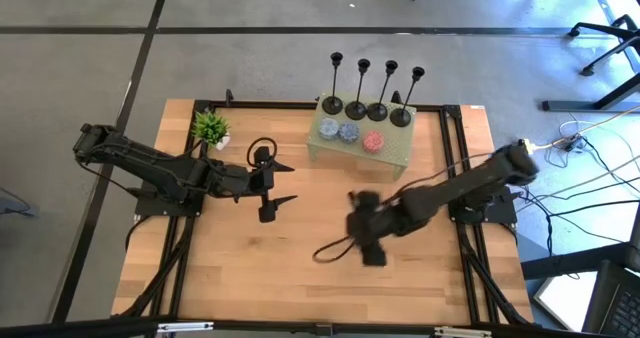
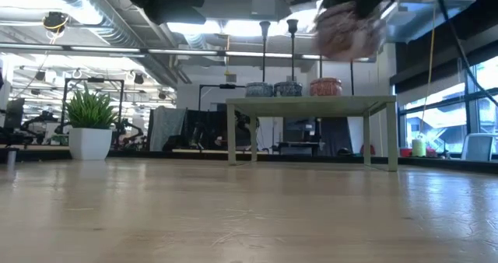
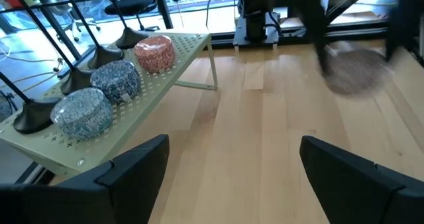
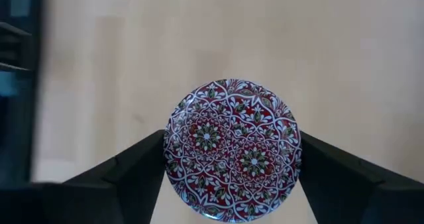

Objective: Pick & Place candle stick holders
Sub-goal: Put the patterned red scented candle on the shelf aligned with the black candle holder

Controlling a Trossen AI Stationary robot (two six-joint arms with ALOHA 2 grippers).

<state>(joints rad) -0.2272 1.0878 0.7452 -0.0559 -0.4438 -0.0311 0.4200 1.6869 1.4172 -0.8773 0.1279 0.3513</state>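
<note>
From above, four holders [image 1: 372, 88] stand in a row along the far edge of the green rack [image 1: 395, 153], behind three tins [image 1: 348, 132]. The left gripper [image 1: 281, 183] waits, fingers spread and empty, left of the rack. The right gripper [image 1: 365, 240] hangs in front of the rack. Its wrist view shows the fingers clasping a round red tin [image 4: 232, 150] above bare wood.

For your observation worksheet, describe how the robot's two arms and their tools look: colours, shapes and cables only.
Both arms are black, built of jointed segments. The left tool ends in two flat, wedge-shaped black fingers, matte and unmarked. The right tool has matching dark angular fingers. A thin black cable loops beside each wrist, and more cables trail off the table's right side.
</note>
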